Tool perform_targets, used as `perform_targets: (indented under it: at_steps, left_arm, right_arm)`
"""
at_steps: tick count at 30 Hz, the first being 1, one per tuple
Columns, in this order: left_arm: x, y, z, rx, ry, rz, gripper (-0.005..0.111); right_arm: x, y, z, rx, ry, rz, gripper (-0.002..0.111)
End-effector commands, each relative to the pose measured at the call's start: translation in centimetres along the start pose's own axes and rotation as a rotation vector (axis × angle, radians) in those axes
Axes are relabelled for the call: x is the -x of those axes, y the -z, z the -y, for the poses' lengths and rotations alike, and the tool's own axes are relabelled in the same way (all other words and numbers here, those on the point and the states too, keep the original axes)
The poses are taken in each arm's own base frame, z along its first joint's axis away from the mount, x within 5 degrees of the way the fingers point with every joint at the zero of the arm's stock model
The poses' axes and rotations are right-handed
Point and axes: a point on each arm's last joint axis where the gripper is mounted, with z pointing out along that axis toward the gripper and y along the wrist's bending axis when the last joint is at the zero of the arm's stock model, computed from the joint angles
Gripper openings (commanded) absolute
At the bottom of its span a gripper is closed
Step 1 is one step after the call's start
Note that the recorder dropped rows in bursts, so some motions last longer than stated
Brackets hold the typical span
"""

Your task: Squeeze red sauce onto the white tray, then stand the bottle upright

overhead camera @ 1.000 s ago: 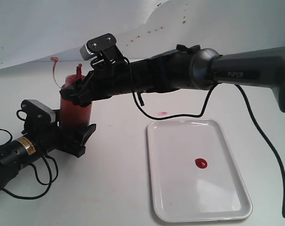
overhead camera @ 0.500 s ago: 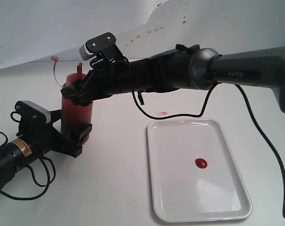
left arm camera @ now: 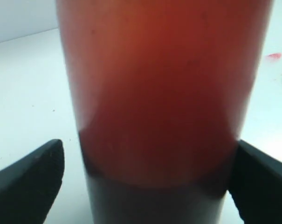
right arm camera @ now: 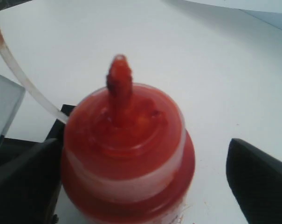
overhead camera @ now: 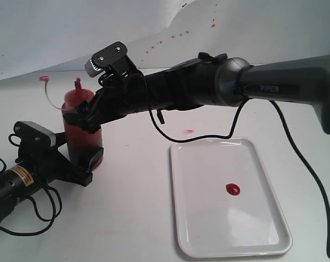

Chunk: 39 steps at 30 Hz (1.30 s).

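The bottle [overhead camera: 81,141] stands upright on the table at the left, red sauce showing through its wall, its nozzle [right arm camera: 120,77] uncapped and its tether [overhead camera: 51,93] curving off to the left. My right gripper [overhead camera: 79,115] reaches across and straddles the bottle's shoulder [right arm camera: 131,154], open, with a clear gap at one finger [right arm camera: 259,182]. My left gripper [overhead camera: 90,159] is open around the bottle's base [left arm camera: 154,116], one finger [left arm camera: 31,179] apart from it. The white tray [overhead camera: 208,234] lies at the right with a round blob of red sauce [overhead camera: 233,189] on it.
The right arm [overhead camera: 252,84] spans the table above the tray's far end, a black cable [overhead camera: 295,153] hanging over the tray's edge. A pale pink smudge [overhead camera: 189,131] marks the table. Brown-red specks [overhead camera: 170,38] dot the backdrop.
My right gripper's jaws have widened off the bottle. The bottle, both grippers and the tether cap have shifted a little to the left.
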Motion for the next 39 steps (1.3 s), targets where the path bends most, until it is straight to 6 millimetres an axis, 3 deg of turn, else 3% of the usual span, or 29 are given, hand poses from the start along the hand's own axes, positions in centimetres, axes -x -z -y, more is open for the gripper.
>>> perform_targets:
  at_steps: [1,8,15,22,27,36,39]
  left_arm:
    - [0.1,0.4,0.0,0.014,0.016,0.008,0.084]
    - [0.6,0.9,0.2,0.003,0.007,0.021,0.084]
    - [2.2,2.7,0.6,0.008,-0.005,0.057,0.084]
    - [1.9,4.5,1.3,-0.002,0.001,0.032,0.084]
    - [1.8,5.4,1.7,-0.003,0.005,0.021,0.084]
    - [3.4,7.9,2.3,0.004,0.008,0.08,0.084]
    - [4.2,9.2,2.5,0.024,0.069,0.119,0.078]
  right_arm:
    - [0.3,-0.1,-0.7,0.01,0.025,-0.001,0.092]
    - [0.4,0.0,-1.0,0.007,0.031,0.0,0.092]
    - [0.9,0.3,-1.0,-0.002,0.036,0.009,0.092]
    - [1.3,0.6,-1.1,-0.002,0.01,0.009,0.092]
    - [2.4,1.7,-1.6,-0.005,0.031,-0.007,0.092]
    - [4.6,4.4,-2.5,-0.024,0.009,-0.056,0.091]
    - [5.0,5.3,-2.7,-0.039,-0.005,-0.088,0.09]
